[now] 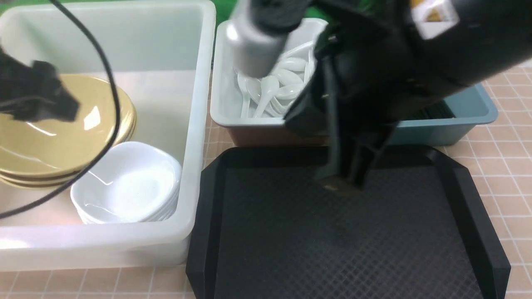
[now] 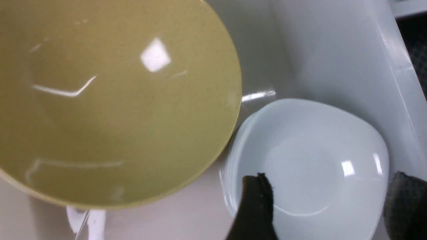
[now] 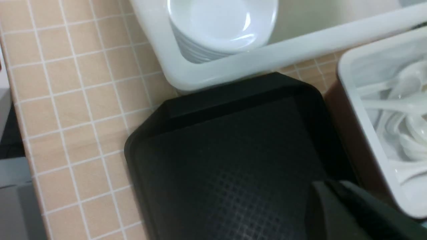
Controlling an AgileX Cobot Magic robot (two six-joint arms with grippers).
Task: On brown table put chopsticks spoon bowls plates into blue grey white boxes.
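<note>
The plates (image 1: pixel 129 182) are stacked in the near right corner of the white box (image 1: pixel 195 124), which holds them at about five o'clock on its floor. The left gripper (image 2: pixel 328 175) hangs right over the top dish with its fingers (image 2: pixel 255 200) spread wide, one above the inside of the rim and the other out past the far edge, gripping nothing. The bowls (image 1: pixel 54 133) are stacked at ten o'clock from the plates. Their rim overlaps the plates' edge in the left wrist view, and I cannot tell whether they touch.

The likely trouble is a finger catching the dish's lip if the arm leaves sideways or tilted, which would slide the top plate off the stack or against the bowls. A black cable (image 1: pixel 108 83) loops across both stacks and could snag on a rim. A straight rise looks safest. The box wall stands close at three o'clock, while bare box floor lies open at twelve.

Beyond that wall, the black tray (image 1: pixel 332 249) lies at three to four o'clock. The right gripper (image 1: pixel 343 182) hangs above it, pinched shut. I cannot identify the small tan patch at its tip. At one o'clock the grey box (image 1: pixel 224 112) holds a heap of spoons (image 1: pixel 282 83). At two o'clock the blue box (image 1: pixel 478 112) shows dark sticks, probably chopsticks (image 1: pixel 432 111). The right arm's bulk hangs over both rims, so a careless swing could clip them. Bare tiles of the brown table (image 1: pixel 507 166) lie open to the tray's three o'clock.
</note>
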